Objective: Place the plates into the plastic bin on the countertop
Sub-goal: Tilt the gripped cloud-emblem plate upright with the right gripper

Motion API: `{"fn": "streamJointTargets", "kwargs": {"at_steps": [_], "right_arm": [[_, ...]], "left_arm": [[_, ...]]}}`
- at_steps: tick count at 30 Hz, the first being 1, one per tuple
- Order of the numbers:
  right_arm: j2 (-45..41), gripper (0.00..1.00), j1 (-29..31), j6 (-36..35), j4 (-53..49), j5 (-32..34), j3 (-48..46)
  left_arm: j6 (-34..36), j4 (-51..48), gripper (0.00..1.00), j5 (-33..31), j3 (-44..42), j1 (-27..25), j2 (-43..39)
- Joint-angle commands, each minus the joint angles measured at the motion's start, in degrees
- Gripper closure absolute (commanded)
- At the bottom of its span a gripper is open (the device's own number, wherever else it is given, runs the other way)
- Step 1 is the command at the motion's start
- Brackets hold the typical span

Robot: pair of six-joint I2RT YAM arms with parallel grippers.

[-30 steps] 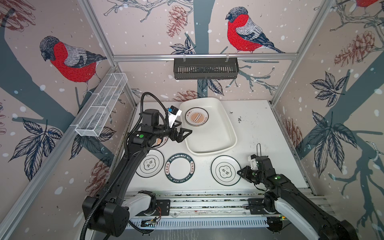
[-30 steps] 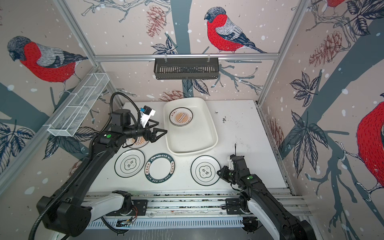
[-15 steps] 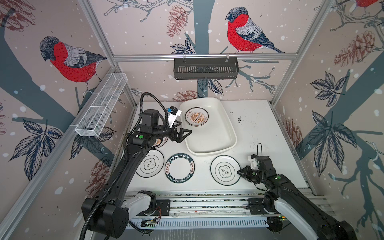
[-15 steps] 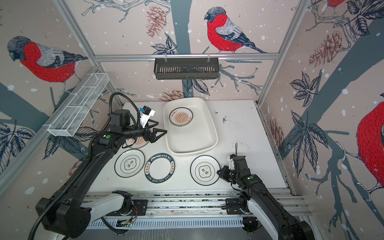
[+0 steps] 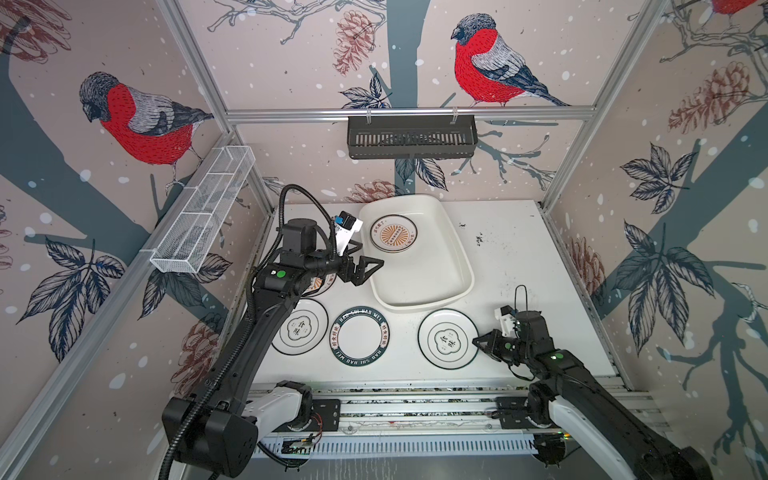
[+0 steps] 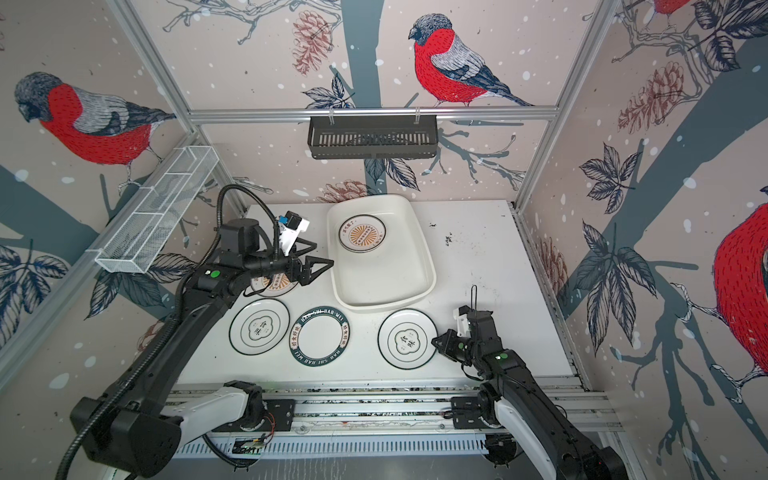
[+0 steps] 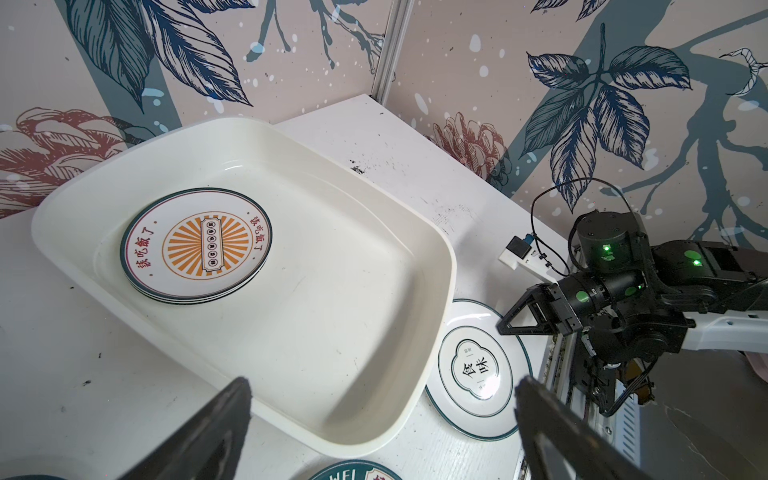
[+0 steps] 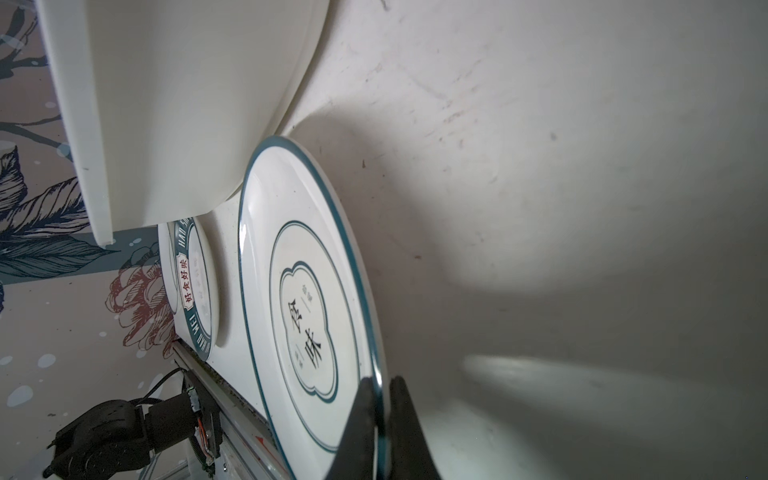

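Four plates (image 5: 360,338) on countertop (image 5: 519,266); one stack (image 5: 393,234) in plastic bin (image 5: 419,278).

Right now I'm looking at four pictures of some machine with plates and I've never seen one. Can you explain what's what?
These are two robot arms over a white table, each ending in two fingers. Two pictures come from two overhead cameras and look nearly alike; the other two come from a camera on each arm's wrist. On the table sits a cream bin with sunburst plates stacked inside. Outside it lie a lettered plate, a left emblem plate, a right emblem plate, and one more sunburst plate partly hidden under the left arm. The left fingers are open and empty. The right fingers are shut on the right emblem plate's rim.
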Motion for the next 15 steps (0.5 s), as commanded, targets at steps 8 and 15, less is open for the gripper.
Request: {"fn": "streamJointTargets", "kwargs": {"at_steps": [8, 15], "right_arm": [[-3.0, 0.98, 0.0, -1.4, -3.1, -0.4, 1.9], [-3.1, 0.98, 0.0, -1.5, -3.3, -1.9, 2.8]], "left_arm": [[1.0, 1.0, 0.02, -1.0, 0.6, -0.1, -0.4], [1.1, 0.8, 0.02, -0.8, 0.7, -0.1, -0.7]]}}
